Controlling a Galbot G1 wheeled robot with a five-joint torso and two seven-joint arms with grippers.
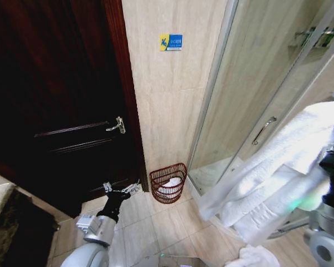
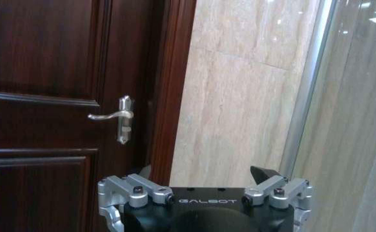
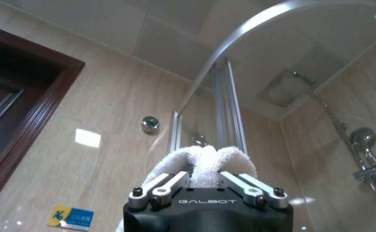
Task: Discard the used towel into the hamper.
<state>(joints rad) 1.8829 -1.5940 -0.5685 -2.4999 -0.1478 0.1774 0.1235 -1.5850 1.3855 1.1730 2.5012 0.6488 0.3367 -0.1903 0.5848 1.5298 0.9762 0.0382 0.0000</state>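
White towel (image 1: pixel 278 178) draped lengthwise from right claw (image 3: pixel 204 176), hamper (image 1: pixel 168 183) upright

We see the hamper (image 1: pixel 168 183) standing on bare floor (image 1: pixel 150 222) against the wall, its mouth open upward with something white already inside. The door (image 1: pixel 61 100) hems it on the left, the shower glass (image 1: pixel 250 100) on the right. Our right tool (image 3: pixel 206 182) pinches the towel (image 1: pixel 278 172), which drapes low beside the glass.
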